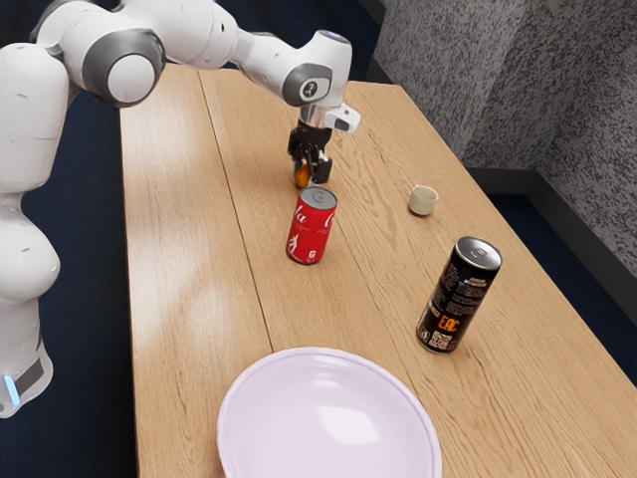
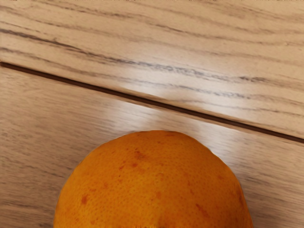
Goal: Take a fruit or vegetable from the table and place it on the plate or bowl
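Gripper (image 1: 311,171) hangs low over the orange (image 1: 300,178) toward the bench's far edge, just behind the red can (image 1: 312,226), whether it grips cannot be told, and it should clamp across the fruit's middle, then lift clear of the can before crossing to the plate (image 1: 328,418).

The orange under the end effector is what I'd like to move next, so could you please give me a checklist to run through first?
1. End effector down at the orange: ok.
2. Firm hold on the orange: cannot tell.
3. Way to the plate: not ok, the red can stands upright close by the orange on the plate's side.
4. Plate free to receive the orange: ok.
5. Black can and cup off to the exterior view's right of that way: ok.
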### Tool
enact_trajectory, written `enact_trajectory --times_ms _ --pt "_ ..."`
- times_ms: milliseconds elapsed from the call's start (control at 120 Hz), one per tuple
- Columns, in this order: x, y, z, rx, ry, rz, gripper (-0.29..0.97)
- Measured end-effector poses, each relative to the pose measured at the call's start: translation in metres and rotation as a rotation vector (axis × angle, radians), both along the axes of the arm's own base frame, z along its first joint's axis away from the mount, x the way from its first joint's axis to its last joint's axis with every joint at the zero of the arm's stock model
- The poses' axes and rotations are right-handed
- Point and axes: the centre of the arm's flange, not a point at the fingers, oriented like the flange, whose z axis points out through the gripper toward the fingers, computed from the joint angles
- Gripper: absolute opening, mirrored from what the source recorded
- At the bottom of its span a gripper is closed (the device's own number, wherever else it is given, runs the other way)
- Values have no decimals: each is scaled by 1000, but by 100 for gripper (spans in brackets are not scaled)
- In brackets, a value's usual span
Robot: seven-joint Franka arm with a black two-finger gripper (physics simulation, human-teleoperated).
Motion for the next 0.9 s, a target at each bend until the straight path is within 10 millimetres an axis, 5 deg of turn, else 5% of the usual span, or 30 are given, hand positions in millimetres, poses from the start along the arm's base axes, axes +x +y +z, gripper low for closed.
enact_trajectory --times_ms 192,467,608,742,900 --pt "0 -2 11 29 -13 2 23" --pt "-1 -56 122 129 -82 -49 21" --pt "18 -134 177 179 -100 -156 22" --pt "22 -193 182 192 -64 -225 19" --pt "18 -290 182 190 -23 -356 15"
